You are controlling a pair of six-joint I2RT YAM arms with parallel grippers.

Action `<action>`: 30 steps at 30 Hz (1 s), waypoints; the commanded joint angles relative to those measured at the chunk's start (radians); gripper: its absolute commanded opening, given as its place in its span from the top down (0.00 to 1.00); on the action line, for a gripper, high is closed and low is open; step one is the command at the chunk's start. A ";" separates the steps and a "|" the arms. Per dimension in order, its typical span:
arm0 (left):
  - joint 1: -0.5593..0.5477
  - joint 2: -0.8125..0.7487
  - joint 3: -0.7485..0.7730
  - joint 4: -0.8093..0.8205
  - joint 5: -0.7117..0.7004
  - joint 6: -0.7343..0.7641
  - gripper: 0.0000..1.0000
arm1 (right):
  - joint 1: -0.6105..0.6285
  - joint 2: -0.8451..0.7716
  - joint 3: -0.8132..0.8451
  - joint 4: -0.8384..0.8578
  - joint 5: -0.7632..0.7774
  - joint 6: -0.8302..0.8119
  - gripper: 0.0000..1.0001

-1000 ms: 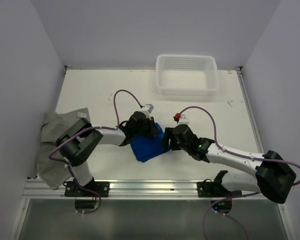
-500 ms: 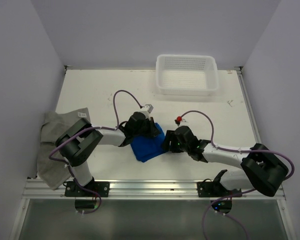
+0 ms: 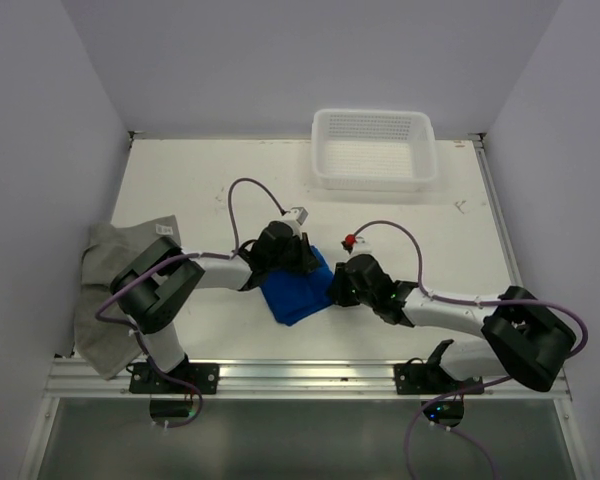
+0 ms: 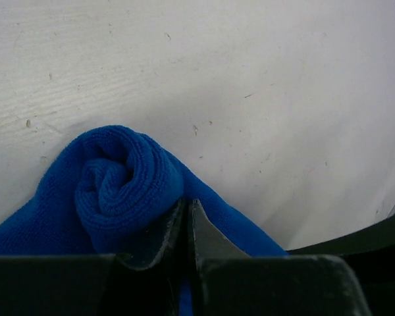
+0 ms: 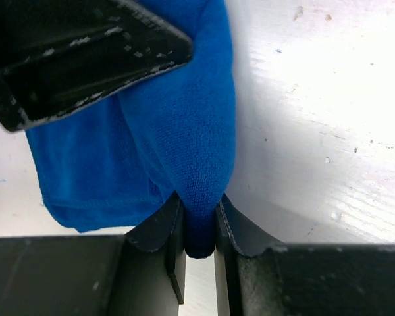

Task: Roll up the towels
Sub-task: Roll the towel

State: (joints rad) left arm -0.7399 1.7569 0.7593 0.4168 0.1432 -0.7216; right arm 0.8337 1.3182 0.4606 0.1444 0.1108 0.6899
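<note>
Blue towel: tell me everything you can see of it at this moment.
The blue towel is bright royal blue, terry-like cloth with a stitched hem, lying mid-table on the white table. One end is wound into a tight spiral roll; the rest lies flatter. The left gripper is closed beside the roll, with blue showing between its fingers. The right gripper pinches a raised fold at the opposite edge. Nothing else touches it.

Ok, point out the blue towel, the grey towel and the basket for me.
blue towel (image 3: 295,295): top external view, its flat near part.
grey towel (image 3: 93,318): top external view, its near-left portion.
basket (image 3: 372,178): top external view, its near wall.
</note>
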 commanded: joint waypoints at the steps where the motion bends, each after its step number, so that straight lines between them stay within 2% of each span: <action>1: 0.017 -0.030 0.064 -0.141 -0.056 0.039 0.90 | 0.067 -0.027 0.065 -0.121 0.168 -0.121 0.98; 5: 0.030 -0.059 0.144 -0.211 -0.062 0.056 0.90 | 0.180 0.018 0.128 -0.209 0.320 -0.151 1.00; 13: 0.042 -0.097 0.212 -0.251 -0.042 0.060 0.89 | 0.306 0.116 0.228 -0.321 0.590 -0.138 1.00; 20: 0.040 -0.100 0.186 -0.225 -0.011 0.042 0.89 | 0.407 0.252 0.372 -0.480 0.759 -0.107 1.00; 30: 0.034 -0.097 0.068 -0.185 -0.011 0.036 0.89 | 0.512 0.437 0.541 -0.621 0.894 -0.086 1.00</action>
State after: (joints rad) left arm -0.7029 1.6852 0.8566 0.1978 0.1242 -0.6880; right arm 1.3254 1.7241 0.9451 -0.4114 0.9115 0.5728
